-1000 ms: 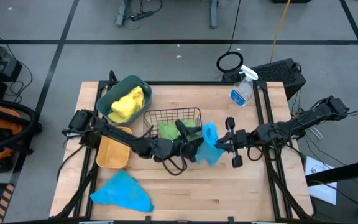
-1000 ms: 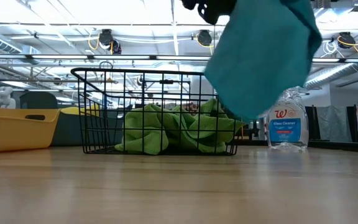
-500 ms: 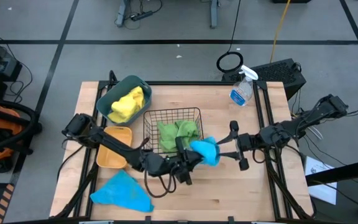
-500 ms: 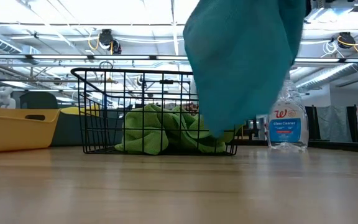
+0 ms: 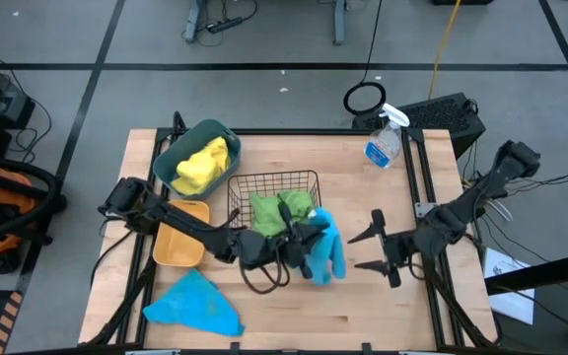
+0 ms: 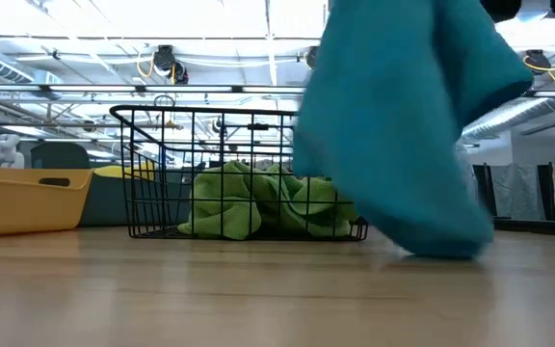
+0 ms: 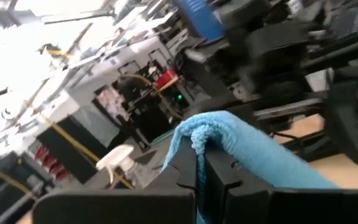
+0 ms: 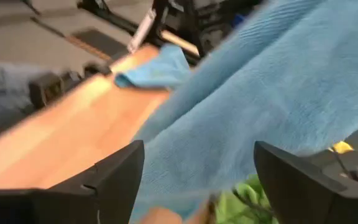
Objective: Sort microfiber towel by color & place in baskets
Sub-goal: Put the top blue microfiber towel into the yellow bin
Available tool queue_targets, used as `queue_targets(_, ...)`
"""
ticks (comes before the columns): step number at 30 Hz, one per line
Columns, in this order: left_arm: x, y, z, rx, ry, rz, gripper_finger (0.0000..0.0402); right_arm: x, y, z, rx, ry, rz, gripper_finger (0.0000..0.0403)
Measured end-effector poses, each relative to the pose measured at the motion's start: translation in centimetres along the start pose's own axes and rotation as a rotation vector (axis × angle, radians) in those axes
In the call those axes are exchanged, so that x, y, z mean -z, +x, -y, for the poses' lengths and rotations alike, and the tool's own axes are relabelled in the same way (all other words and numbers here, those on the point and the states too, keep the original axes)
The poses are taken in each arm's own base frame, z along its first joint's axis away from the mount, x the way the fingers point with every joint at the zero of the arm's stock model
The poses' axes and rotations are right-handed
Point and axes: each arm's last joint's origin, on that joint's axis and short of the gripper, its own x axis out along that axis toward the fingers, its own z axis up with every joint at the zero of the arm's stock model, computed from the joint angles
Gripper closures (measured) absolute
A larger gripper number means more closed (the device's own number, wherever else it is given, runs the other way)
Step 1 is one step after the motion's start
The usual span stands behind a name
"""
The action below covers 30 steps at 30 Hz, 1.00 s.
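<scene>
A blue towel (image 5: 325, 248) hangs from my left gripper (image 5: 311, 237), which is shut on it just in front of the black wire basket (image 5: 309, 177). The basket holds green towels (image 5: 282, 209). In the low view the blue towel (image 6: 403, 135) reaches down close to the table. My right gripper (image 5: 371, 250) stands open to the towel's right, apart from it. A second blue towel (image 5: 195, 304) lies flat at the front left. The teal tub (image 5: 171, 163) holds yellow towels (image 5: 205, 163). The yellow-orange bin (image 5: 180, 242) stands beside the wire basket. My left gripper pinches a bunched upper part of the blue towel (image 7: 196, 142) between its two fingers. The fingers come about level from the table's left. The cloth drapes over one finger (image 7: 253, 152) and hangs slack below. I cannot tell whether its lower end (image 6: 441, 249) touches the table.
A clear spray bottle (image 5: 385, 143) stands at the far right of the table. Bare wood (image 5: 363, 316) lies along the near edge, right of the flat blue towel.
My left gripper has shut on the blue towel. My right gripper has opened, let go of it and drawn back toward the table's right edge. The towel, held by the right gripper alone before, now hangs lower from the left gripper alone.
</scene>
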Motion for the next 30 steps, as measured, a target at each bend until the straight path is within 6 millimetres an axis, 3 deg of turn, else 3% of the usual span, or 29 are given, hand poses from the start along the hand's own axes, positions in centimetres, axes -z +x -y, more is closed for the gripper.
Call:
queue_targets(7,0.8,0.5,-0.1,0.044,-0.037,-0.034,0.0397,0.4,0.3,-2.6,0.030,-0.042,-0.051,0.0108)
queue_targets(12,0.9,0.5,0.0,0.074,-0.068,-0.020,0.0397,-0.2,1.1,-4.3,0.061,-0.070,0.014,0.0108)
queue_targets(19,0.8,0.6,0.1,0.122,-0.140,0.014,0.0397,-1.1,3.6,-5.0,0.204,-0.044,0.130,0.0107)
queue_targets(27,0.7,0.6,0.3,0.246,-0.219,0.078,0.0397,-0.4,7.4,-4.4,0.433,-0.113,-0.017,0.0111)
queue_targets(30,0.7,0.7,0.4,0.328,-0.258,0.120,0.0398,-0.6,8.5,-4.0,0.458,-0.112,-0.034,0.0133)
